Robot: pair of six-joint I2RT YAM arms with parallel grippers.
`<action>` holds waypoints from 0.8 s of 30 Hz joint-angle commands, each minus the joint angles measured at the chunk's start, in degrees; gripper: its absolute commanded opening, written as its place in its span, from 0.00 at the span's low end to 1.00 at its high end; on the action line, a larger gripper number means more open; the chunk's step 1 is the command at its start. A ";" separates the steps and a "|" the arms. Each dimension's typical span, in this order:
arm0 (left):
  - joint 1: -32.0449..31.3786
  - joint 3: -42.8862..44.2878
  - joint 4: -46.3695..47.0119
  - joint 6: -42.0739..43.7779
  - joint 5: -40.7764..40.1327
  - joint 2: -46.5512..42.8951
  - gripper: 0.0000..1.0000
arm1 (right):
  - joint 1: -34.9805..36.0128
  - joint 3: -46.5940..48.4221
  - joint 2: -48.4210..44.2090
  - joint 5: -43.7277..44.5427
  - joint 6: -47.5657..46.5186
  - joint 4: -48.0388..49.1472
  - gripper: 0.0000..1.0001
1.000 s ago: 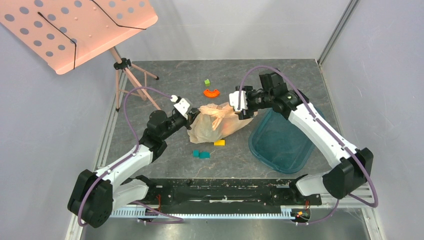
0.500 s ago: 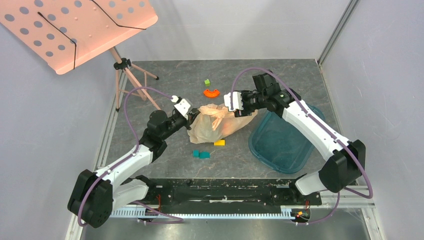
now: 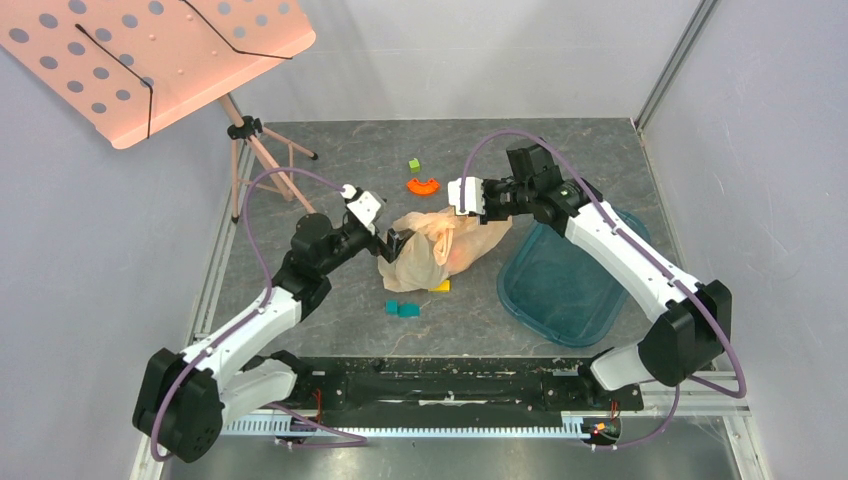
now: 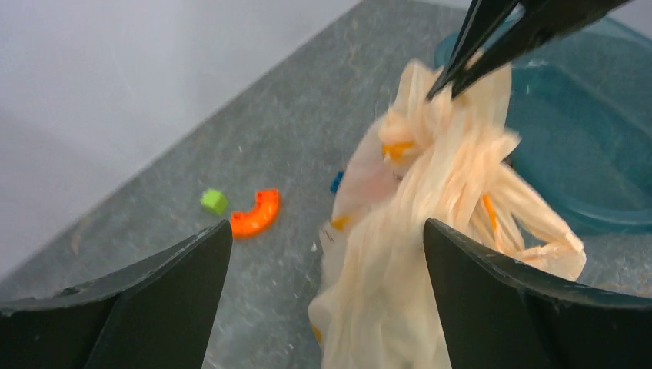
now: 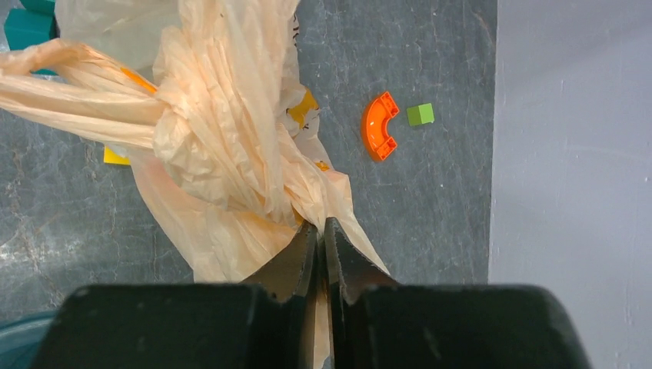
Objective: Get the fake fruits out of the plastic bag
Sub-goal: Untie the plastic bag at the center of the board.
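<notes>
We found the plastic bag (image 3: 440, 250) a translucent pale peach-beige with a few orange printed marks, and a warmer orange tint glowed through its right side. The surface (image 3: 320, 150) was dark grey, veined with paler streaks. Toward its far edge lay a lime-green block (image 3: 413, 164) and a bright orange curved piece (image 3: 424, 185). Nearer us sat a yellow block (image 3: 439, 286) and teal blocks (image 3: 403, 309). The tray (image 3: 560, 290) was see-through teal. The music stand (image 3: 150, 60) was salmon pink, dotted with holes. The left arm (image 3: 250, 325) and right arm (image 3: 630, 255) were white with black joints.
</notes>
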 commanded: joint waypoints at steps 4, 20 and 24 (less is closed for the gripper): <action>0.17 14.07 -16.56 13.19 12.89 -3.48 1.00 | 0.30 -2.12 -3.31 -4.15 4.77 6.26 0.05; -5.19 27.27 -33.88 21.77 23.83 8.20 1.00 | 0.30 -5.30 -5.72 -3.69 4.40 7.64 0.05; -6.48 27.81 -33.94 21.26 22.17 10.16 1.00 | 0.29 -5.86 -6.03 -3.78 4.52 7.80 0.05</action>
